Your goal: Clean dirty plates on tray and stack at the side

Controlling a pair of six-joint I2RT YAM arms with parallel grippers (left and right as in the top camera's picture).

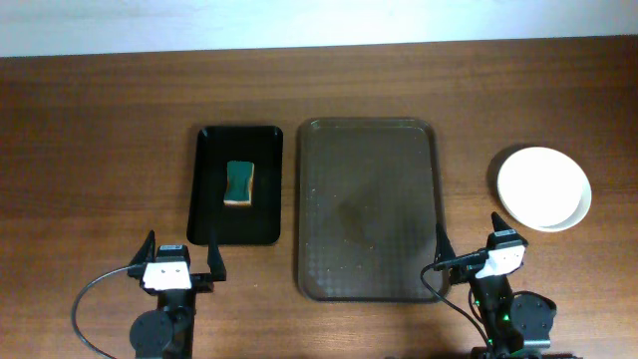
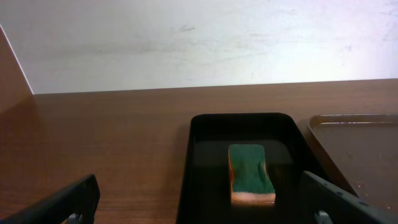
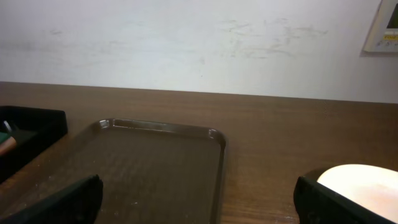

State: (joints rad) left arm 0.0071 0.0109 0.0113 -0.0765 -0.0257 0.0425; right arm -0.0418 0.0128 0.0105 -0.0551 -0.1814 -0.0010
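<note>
The wooden table [image 1: 100, 130] carries everything. At its middle lies the large dark brown tray [image 1: 368, 123], and no plate rests on it; only faint marks and specks show on its floor. Just left of the brown tray sits the smaller black tray [image 1: 211, 199], close beside it but apart.

To the right of the brown tray, clear of its rim, the white plates [image 1: 543, 186] lie stacked on the table. A second rim peeks out under the top one, but how many are in the pile cannot be told. The top plate shows no orange smear.

A green and yellow sponge [image 1: 239, 183] lies flat inside the black tray, left of the brown tray.

The left gripper [image 1: 182, 255] hangs near the front corner of the black tray, jaws spread and empty. The right gripper [image 1: 469, 244] hangs by the brown tray's front right corner, jaws also apart, holding nothing.

Judged from this layout, the task looks finished or nearly so. Nothing obvious is left beyond confirming the lower plates are clean.
</note>
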